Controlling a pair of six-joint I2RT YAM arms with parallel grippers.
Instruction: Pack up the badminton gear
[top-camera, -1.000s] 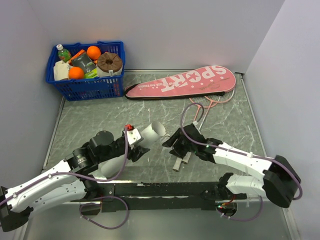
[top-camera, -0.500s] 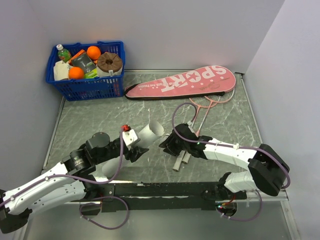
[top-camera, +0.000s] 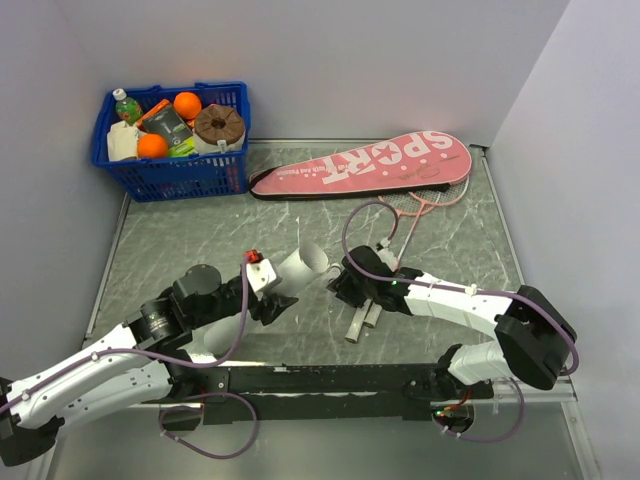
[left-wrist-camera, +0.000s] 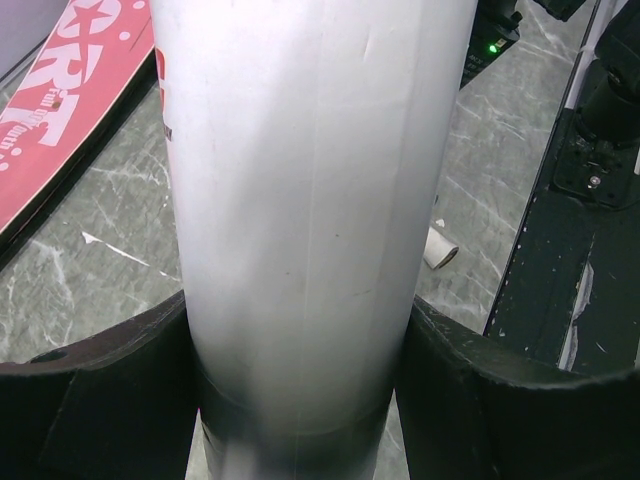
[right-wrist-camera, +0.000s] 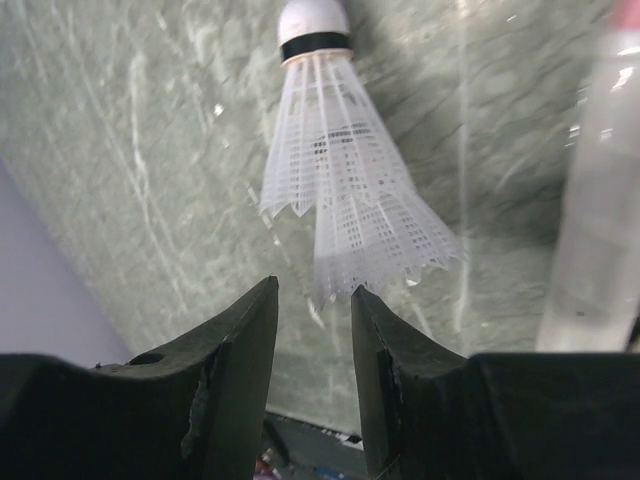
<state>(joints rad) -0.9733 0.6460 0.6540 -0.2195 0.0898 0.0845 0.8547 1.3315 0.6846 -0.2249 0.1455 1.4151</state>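
Behind, pink "SPORT" case (top-camera: 370, 160); left pincer (left-wrist-camera: 297, 395) tight around tube (left-wrist-camera: 300, 190), right pincer (right-wrist-camera: 313, 305) closing just short of shuttlecock (right-wrist-camera: 335, 170).

Blue basket (top-camera: 170, 178) — 2 oranges (top-camera: 187, 104), bottle (top-camera: 125, 104)

The long white tube (left-wrist-camera: 310, 200) filled the middle of the view, standing upright and clamped between the black fingers (left-wrist-camera: 110, 390) of the left gripper (left-wrist-camera: 300, 400). Behind it at upper left lay the pink case (left-wrist-camera: 60, 110) (white lettering, black edge) on the marbled table (left-wrist-camera: 110, 250). A small white cylinder end (left-wrist-camera: 440, 247) lay to the right, beside a black rail (left-wrist-camera: 570, 270).
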